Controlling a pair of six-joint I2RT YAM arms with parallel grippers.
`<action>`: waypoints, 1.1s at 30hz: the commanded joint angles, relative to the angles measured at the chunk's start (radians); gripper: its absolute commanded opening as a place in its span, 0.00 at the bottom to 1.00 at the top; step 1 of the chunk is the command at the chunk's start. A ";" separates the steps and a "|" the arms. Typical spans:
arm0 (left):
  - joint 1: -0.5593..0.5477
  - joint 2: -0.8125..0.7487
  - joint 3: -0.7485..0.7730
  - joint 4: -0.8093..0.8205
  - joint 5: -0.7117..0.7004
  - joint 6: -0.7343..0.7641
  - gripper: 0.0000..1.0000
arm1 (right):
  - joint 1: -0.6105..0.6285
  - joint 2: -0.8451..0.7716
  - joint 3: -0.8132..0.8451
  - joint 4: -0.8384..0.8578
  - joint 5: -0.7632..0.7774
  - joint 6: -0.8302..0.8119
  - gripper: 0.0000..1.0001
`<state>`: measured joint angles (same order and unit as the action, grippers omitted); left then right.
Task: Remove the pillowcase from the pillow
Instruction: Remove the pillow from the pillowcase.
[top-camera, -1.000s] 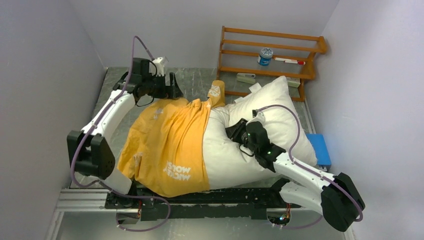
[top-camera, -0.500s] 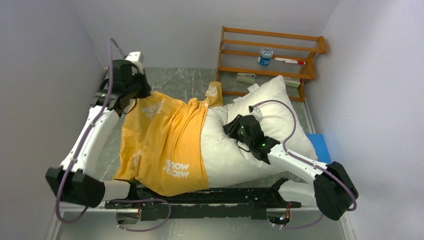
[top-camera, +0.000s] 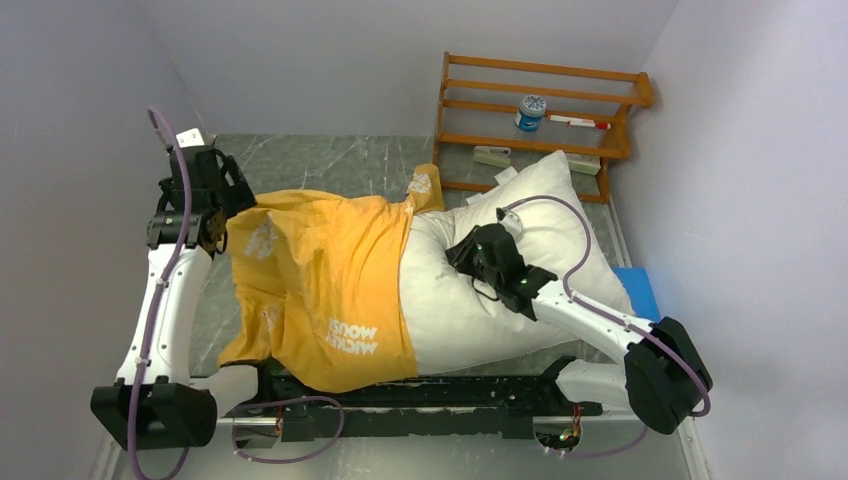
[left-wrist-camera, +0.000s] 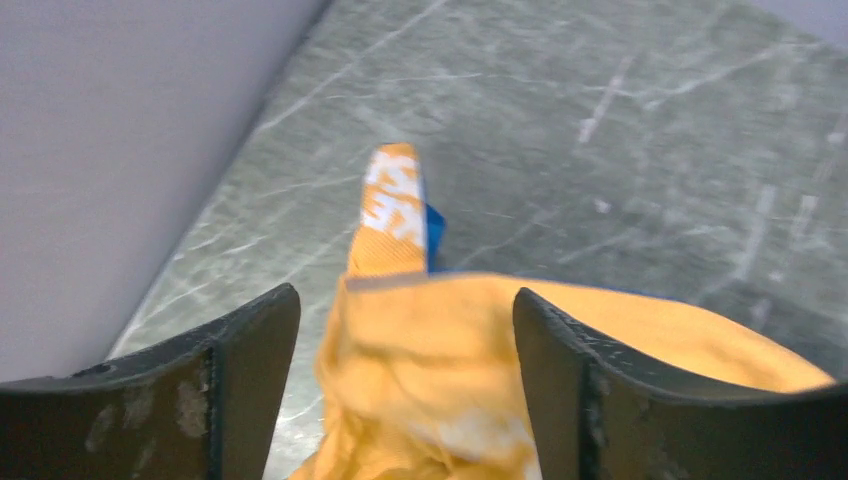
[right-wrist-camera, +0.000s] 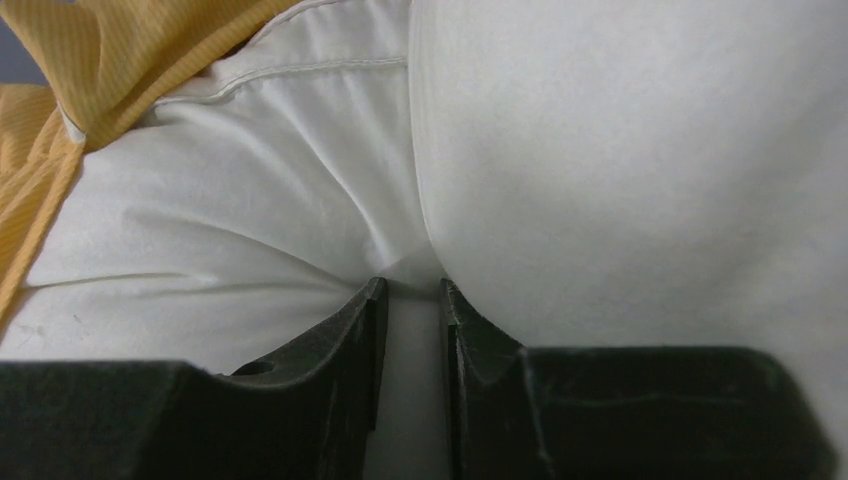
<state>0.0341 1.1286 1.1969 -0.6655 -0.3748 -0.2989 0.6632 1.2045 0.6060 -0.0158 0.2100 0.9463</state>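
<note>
Grey marble tabletop (top-camera: 330, 160), wooden rack (top-camera: 540, 70) beyond half-covered pillow (top-camera: 560, 200)

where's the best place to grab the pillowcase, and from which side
Grip the bunched far-left end of the pillowcase, coming from the left, opposite the pillow. That fabric is loose and gathered into a fold clear of the pillow, sitting inside the open left gripper.

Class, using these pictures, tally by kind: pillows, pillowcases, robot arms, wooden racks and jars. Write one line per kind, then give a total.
pillow: 1
pillowcase: 1
robot arms: 2 (left arm, right arm)
wooden rack: 1
jar: 1
Total: 6
</note>
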 joint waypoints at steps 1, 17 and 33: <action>0.003 -0.019 -0.038 0.166 0.425 0.018 0.95 | 0.034 0.038 -0.074 -0.406 -0.062 -0.001 0.29; -0.157 0.297 -0.050 0.316 1.118 0.035 0.46 | 0.033 0.010 -0.073 -0.433 -0.064 -0.006 0.31; 0.014 0.049 -0.027 0.040 0.094 0.017 0.05 | 0.033 0.084 -0.044 -0.452 -0.029 0.024 0.31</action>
<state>-0.0723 1.2137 1.1408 -0.7055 0.1192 -0.3149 0.7025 1.2251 0.6643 -0.0376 0.1463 0.9886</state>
